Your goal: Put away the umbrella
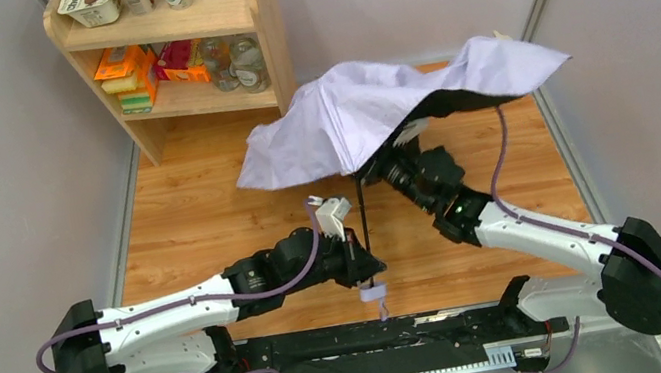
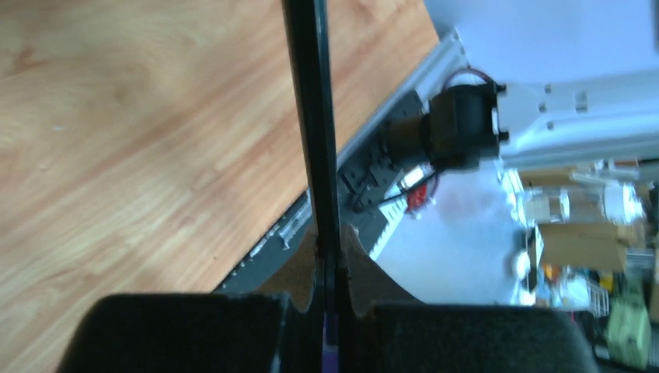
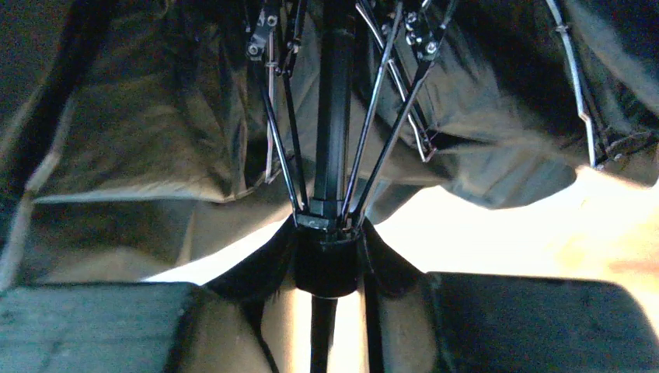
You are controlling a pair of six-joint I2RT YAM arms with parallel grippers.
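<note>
The umbrella's pale lilac canopy (image 1: pixel 383 102) hangs half collapsed over the back of the wooden table. Its thin black shaft (image 1: pixel 363 216) runs down to the small lilac handle (image 1: pixel 373 293) near the front edge. My left gripper (image 1: pixel 363 264) is shut on the shaft just above the handle; in the left wrist view the shaft (image 2: pixel 315 124) passes between my pressed pads (image 2: pixel 351 268). My right gripper (image 1: pixel 383 170) sits under the canopy, shut on the black runner (image 3: pixel 327 260) where the ribs (image 3: pixel 284 132) meet the shaft.
A wooden shelf unit (image 1: pixel 269 24) with boxes, jars and cups stands at the back left. Grey walls flank the table (image 1: pixel 202 228). The black base rail (image 1: pixel 373 342) runs along the near edge.
</note>
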